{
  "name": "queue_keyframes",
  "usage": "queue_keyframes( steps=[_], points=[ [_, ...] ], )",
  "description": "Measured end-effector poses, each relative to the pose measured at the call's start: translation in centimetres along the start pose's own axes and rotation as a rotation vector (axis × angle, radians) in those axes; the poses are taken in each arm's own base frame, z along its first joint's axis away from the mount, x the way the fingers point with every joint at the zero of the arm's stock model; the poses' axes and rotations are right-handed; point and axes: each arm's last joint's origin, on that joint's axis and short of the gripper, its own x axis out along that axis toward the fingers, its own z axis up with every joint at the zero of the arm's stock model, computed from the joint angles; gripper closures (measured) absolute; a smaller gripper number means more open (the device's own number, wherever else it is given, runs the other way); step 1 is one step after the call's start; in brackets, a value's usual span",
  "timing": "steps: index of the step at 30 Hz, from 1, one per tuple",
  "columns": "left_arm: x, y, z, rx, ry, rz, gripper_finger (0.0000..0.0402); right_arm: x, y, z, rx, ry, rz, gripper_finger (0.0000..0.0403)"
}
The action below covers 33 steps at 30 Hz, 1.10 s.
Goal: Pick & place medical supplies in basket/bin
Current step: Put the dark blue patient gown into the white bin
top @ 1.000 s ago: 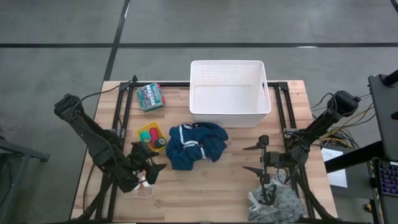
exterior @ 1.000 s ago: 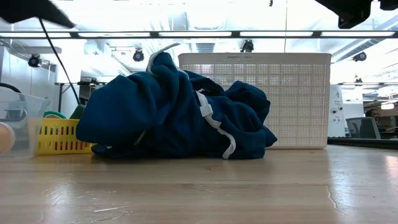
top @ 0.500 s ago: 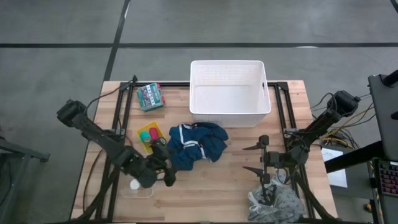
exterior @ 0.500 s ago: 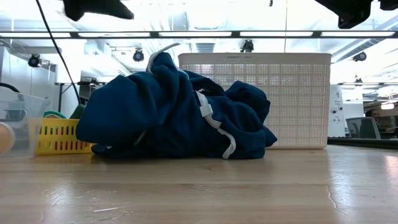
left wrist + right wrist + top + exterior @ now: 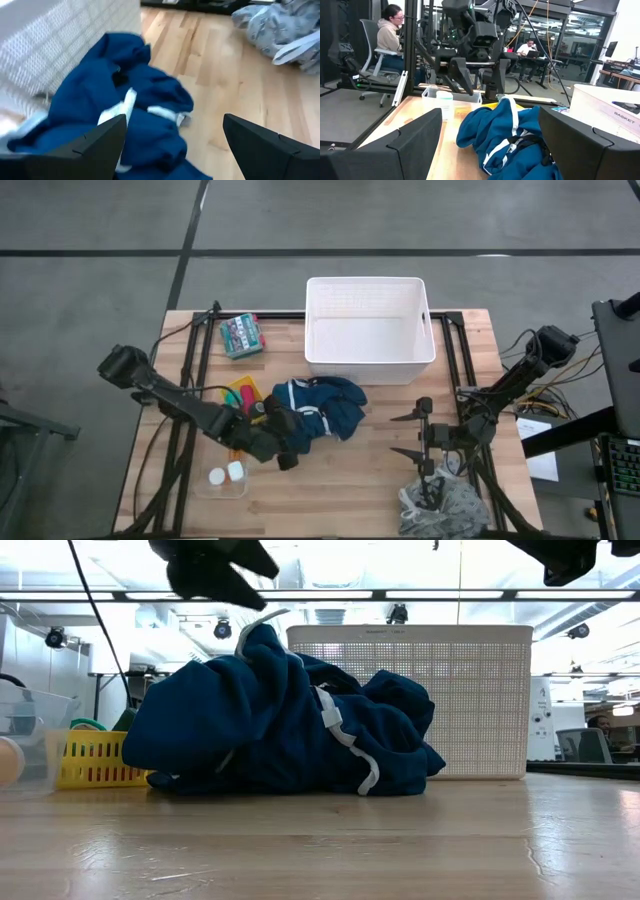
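The dark blue garment [image 5: 322,416] lies bunched on the table in front of the white slotted tub [image 5: 368,281]; it also shows in the low view [image 5: 280,725] and the left wrist view [image 5: 125,110]. My left gripper [image 5: 280,442] is open and empty above the garment's near-left edge, and in the low view [image 5: 215,570] it hangs clear of the cloth. My right gripper [image 5: 406,434] is open and empty to the garment's right, with its fingers pointing at the garment [image 5: 505,130]. The grey-white patterned cloth [image 5: 445,510] lies at the near right. The orange pill bottle does not plainly show.
A yellow tray [image 5: 243,395] with tape rolls sits left of the garment. A clear box [image 5: 225,478] with two small white pieces stands near the front left. A green patterned packet [image 5: 242,335] lies at the far left. People sit in the room beyond the table.
My left gripper has gone from over the clear box toward the table's right and a little toward the far edge, and now stands over the garment's near-left edge. It stays open. The garment has not moved.
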Motion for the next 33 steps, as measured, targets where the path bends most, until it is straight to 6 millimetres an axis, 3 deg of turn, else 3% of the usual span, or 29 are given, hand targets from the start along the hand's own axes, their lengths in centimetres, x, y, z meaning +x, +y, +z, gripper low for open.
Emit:
queue_keyframes(
  steps=[9,14,21,33],
  points=[
    [-0.9,-1.5,0.6,0.129,-0.099,-0.077,0.0063,0.0,0.0,0.0,0.000,0.000,0.000,0.0076],
    [-0.9,-1.5,0.5,0.135,-0.098,-0.065,0.0052,0.0,0.0,0.0,0.001,0.000,0.000,0.0076],
    [-0.9,-1.5,0.5,0.135,-0.098,-0.065,0.0005,0.0,0.0,0.0,-0.002,0.000,0.000,0.0076],
    [-0.9,-1.2,-0.2,0.186,-0.022,-0.068,0.0008,0.0,0.0,0.0,0.000,0.000,0.000,0.0076]
  ],
)
